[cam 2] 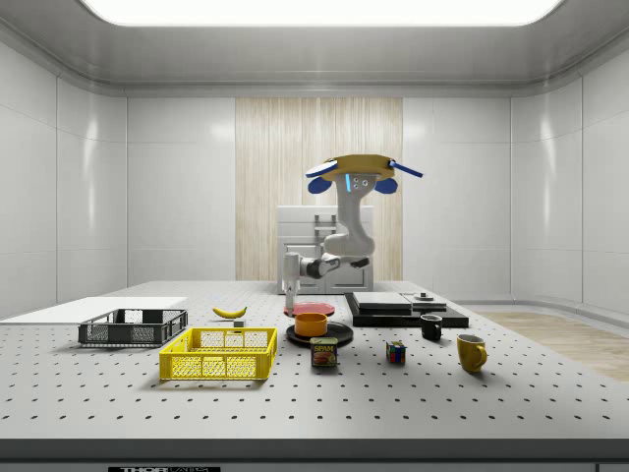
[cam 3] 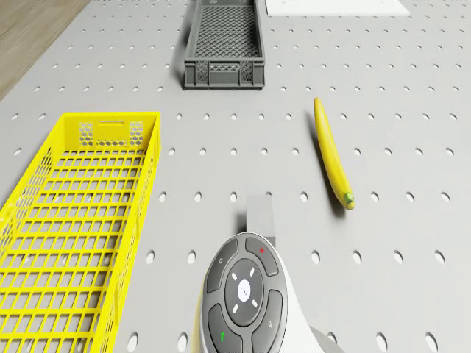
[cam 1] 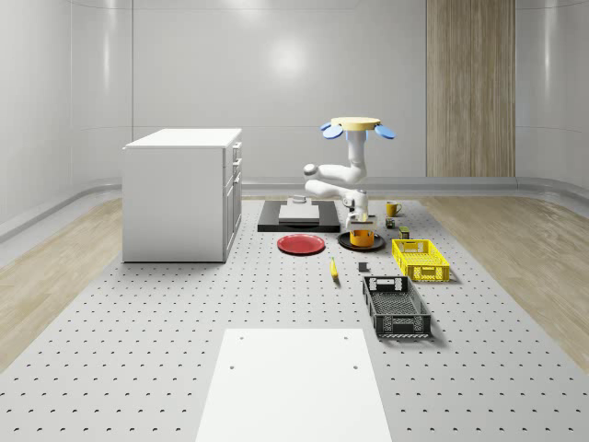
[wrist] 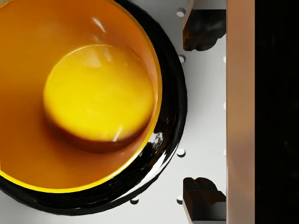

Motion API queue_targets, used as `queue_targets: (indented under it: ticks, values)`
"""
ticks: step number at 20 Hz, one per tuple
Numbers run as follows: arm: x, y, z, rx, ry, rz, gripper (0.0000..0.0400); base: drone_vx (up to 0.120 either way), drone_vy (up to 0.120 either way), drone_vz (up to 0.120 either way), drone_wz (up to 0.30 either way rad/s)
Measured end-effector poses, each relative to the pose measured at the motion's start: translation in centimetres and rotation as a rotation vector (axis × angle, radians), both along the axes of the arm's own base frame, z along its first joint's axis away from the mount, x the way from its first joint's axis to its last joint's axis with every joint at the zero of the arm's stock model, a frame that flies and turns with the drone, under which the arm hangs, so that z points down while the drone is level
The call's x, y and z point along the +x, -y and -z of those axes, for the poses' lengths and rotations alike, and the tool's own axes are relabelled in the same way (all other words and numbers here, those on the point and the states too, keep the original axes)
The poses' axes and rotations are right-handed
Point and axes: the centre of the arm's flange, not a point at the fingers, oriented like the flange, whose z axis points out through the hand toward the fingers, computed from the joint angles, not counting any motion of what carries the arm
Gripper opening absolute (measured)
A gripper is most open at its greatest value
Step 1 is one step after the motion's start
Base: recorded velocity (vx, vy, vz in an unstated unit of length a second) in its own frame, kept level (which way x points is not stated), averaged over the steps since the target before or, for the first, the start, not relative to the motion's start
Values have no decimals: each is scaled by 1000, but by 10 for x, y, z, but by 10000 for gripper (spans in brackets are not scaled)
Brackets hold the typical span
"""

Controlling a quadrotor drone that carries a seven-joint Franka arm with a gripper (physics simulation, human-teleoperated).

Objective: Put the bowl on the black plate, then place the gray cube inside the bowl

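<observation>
The orange bowl (cam 1: 364,238) (cam 2: 311,323) stands upright on the black plate (cam 1: 345,243) (cam 2: 340,336). The wrist view looks down into the bowl (wrist: 98,93), with the plate's glossy rim (wrist: 174,116) around it. My drone (cam 1: 357,124) (cam 2: 354,167) hovers above them, its arm bent downward. The gripper (cam 1: 361,214) (cam 2: 292,283) (wrist: 201,112) hangs just over the bowl's edge, open, with nothing between the fingers.
A yellow crate (cam 1: 421,259) (cam 3: 73,220), a dark crate (cam 1: 396,307) (cam 3: 224,44) and a banana (cam 1: 333,268) (cam 3: 333,154) lie nearby. A red plate (cam 1: 301,244), black slab (cam 1: 297,219) and white cabinet (cam 1: 182,193) stand to the whole-scene view's left.
</observation>
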Motion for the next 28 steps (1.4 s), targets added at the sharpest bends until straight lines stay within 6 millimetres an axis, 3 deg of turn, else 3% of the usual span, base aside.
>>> queue_targets:
  ticks: [18, 21, 28]
  values:
    - [0, 0, 0, 0, 0, 0, 400, 120, 0, 0, 0]
    - [0, 0, 0, 0, 0, 0, 400, 120, -120, 0, 0]
    - [0, 0, 0, 0, 0, 0, 400, 120, 0, 0, 0]
